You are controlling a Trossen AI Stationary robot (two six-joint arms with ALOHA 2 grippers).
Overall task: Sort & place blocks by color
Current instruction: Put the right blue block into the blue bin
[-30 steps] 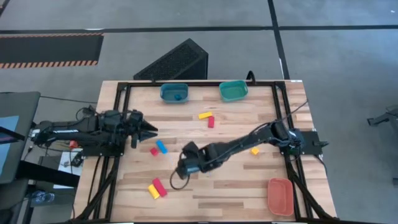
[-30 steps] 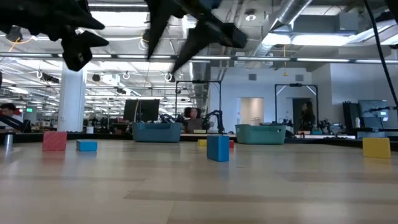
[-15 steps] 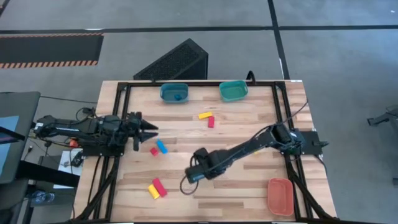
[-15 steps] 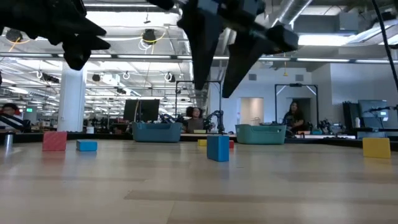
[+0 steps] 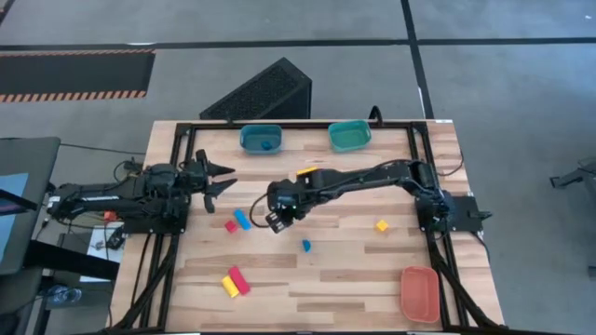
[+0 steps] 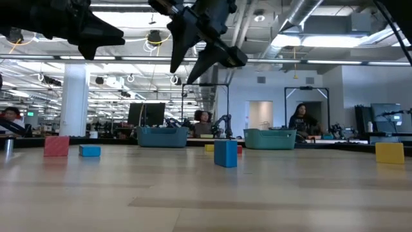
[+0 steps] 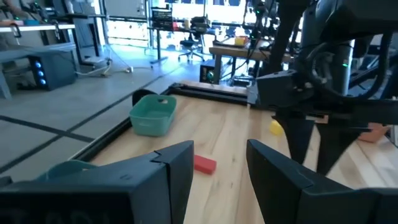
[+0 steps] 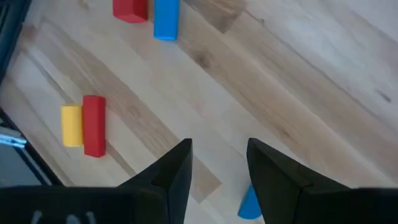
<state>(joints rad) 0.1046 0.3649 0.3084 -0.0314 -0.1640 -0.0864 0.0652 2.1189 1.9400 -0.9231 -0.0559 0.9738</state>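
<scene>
On the wooden counter (image 5: 354,270) we see the blocks spread out. A small blue half-round block lies alone near the middle. A blue bar (image 5: 242,220) and a small red block (image 5: 230,226) lie just beside each other, left of the middle. At the near left side, a yellow bar (image 5: 229,286) and a red bar (image 5: 239,279) touch along their long sides. A yellow cube (image 5: 382,225) sits on the right part, and at the far side a yellow bar (image 5: 306,172) lies near a red block (image 5: 316,182).

The right pincer (image 5: 276,221) hangs above the counter, between the blue bar and the small blue half-round block. Its fingers (image 8: 177,171) stand apart and we see nothing between them.

The left pincer (image 5: 223,180) waits over the left edge of the counter, partly open and empty too.

At the far edge stand a blue bin (image 5: 261,139), with a small blue piece inside, and a teal bin (image 5: 349,136). An orange bin (image 5: 419,293) stands at the near right corner.
</scene>
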